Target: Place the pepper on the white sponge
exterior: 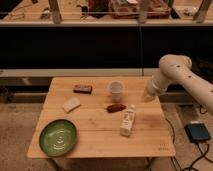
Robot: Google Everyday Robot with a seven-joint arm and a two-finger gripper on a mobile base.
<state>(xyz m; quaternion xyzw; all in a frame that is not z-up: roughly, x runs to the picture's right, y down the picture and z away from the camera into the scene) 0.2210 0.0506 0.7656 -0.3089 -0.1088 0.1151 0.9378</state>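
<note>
The pepper (116, 107) is small, dark red and elongated, and lies near the middle of the wooden table (95, 137). The white sponge (71, 104) is a pale flat block lying to the pepper's left, well apart from it. My gripper (148, 96) hangs from the white arm (172, 70) over the table's right side, to the right of the pepper and a little behind it. It holds nothing that I can see.
A clear plastic cup (116, 91) stands just behind the pepper. A white carton (128, 120) stands just to its front right. A dark brown-red block (83, 89) lies at the back left, and a green plate (58, 137) at the front left. A black box (198, 132) with cables is on the floor at right.
</note>
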